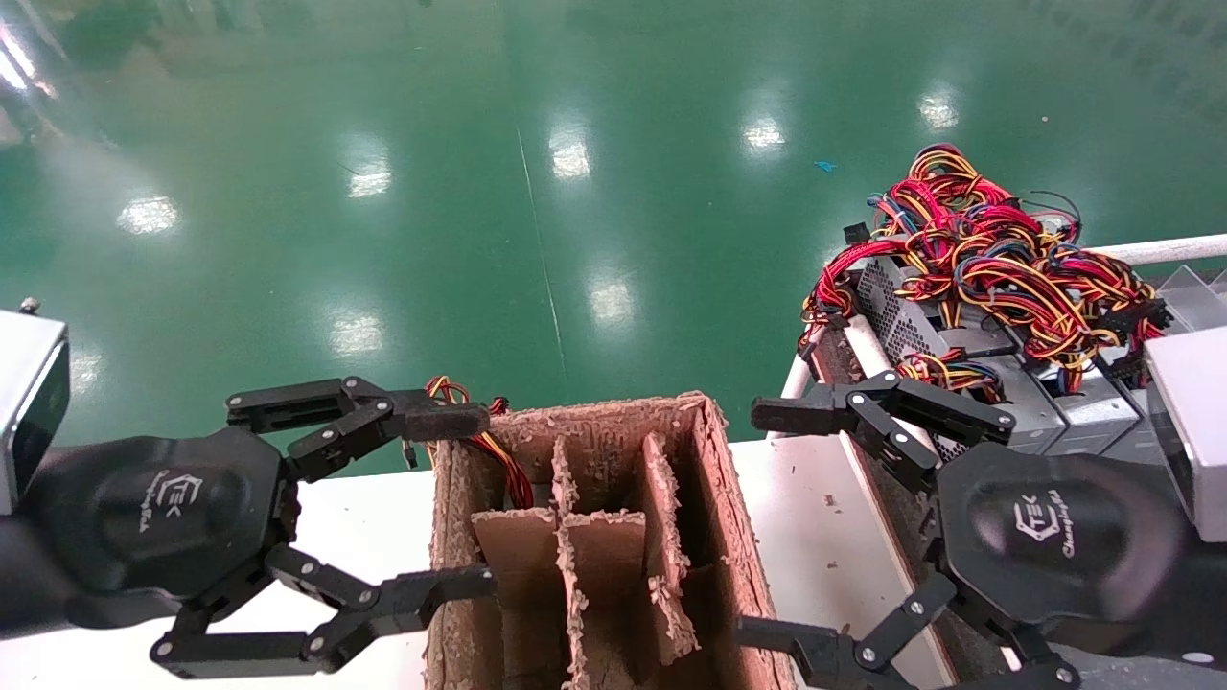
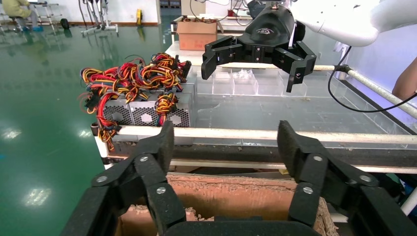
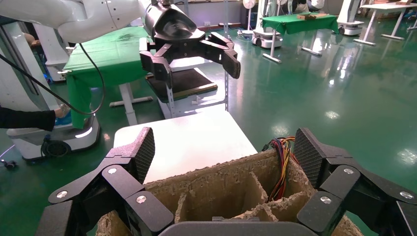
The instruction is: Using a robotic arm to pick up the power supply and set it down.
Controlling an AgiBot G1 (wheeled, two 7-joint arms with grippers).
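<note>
Several grey power supplies (image 1: 959, 347) with honeycomb vents lie under a tangle of red, yellow and black wires (image 1: 987, 249) at the right; the left wrist view shows them too (image 2: 147, 113). My left gripper (image 1: 479, 498) (image 2: 226, 135) is open at the left wall of the brown cardboard box (image 1: 714, 460), holding nothing. My right gripper (image 1: 757, 522) (image 3: 223, 142) is open at the box's right side, also holding nothing. A wire bundle (image 1: 498, 460) (image 3: 282, 162) rises from the box's far-left compartment; what it is attached to is hidden.
Frayed dividers split the box, which stands on a white table (image 1: 364, 517). The supplies rest on a railed rack (image 1: 1160, 249) with clear plastic bins (image 2: 246, 83). Green floor lies beyond. A person's arm (image 3: 24, 118) shows far off.
</note>
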